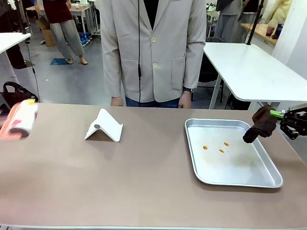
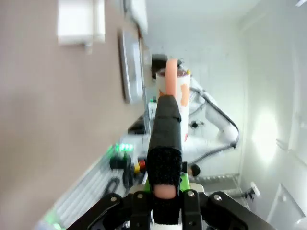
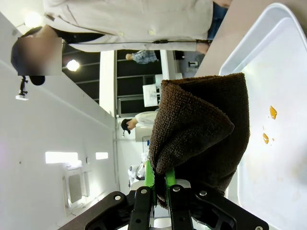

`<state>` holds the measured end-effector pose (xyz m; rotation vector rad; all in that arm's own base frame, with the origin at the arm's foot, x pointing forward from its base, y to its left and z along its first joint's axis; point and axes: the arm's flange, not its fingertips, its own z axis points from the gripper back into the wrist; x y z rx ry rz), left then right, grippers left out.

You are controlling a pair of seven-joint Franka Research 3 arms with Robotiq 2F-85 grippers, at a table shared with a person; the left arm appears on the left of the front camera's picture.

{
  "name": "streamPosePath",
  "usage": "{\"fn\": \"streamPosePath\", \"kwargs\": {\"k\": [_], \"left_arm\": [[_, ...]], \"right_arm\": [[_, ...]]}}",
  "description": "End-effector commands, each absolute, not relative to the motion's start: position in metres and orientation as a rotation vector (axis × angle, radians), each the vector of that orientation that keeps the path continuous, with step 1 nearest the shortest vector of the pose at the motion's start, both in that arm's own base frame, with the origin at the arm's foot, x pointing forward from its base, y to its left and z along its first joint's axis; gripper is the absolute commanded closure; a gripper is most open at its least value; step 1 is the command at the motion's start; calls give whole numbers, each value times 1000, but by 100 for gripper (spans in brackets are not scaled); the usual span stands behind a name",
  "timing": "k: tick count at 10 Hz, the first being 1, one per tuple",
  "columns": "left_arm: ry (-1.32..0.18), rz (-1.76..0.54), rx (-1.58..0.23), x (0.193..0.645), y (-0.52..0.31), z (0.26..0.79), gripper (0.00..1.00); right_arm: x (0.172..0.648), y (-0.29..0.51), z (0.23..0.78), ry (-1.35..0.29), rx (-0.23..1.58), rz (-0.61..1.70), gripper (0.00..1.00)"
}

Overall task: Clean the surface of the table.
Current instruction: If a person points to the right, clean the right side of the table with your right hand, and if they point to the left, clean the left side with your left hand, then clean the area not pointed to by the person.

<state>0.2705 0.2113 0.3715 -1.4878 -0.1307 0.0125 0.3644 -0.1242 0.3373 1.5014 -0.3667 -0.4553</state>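
Table (image 1: 144, 191) spans foreground, metal tray (image 1: 240, 165) on its right part. Right gripper (image 3: 159, 178) clamped on brown cloth (image 3: 201, 129) above tray's right edge. Left gripper (image 2: 165, 196) clamped on pink-white mug (image 1: 19, 120) over table's left end.

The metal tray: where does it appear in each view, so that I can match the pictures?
Front view: the metal tray lies on the right half of the table.
Left wrist view: tray nearly edge-on, a thin grey strip at upper centre-left.
Right wrist view: tray runs down the right side, behind the brown cloth.
Shared landmark: the taupe table top under it.
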Motion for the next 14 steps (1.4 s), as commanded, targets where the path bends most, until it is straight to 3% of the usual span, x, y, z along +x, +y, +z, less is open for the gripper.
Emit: {"fn": "streamPosePath", "kwargs": {"k": [1, 14], "left_arm": [[-35, -39, -1477, 241, 237, 353, 79], [-14, 1, -1459, 227, 236, 344, 79]], "right_arm": [[367, -123, 343, -377, 1522, -465, 100], [367, -123, 343, -377, 1522, -465, 100]]}}
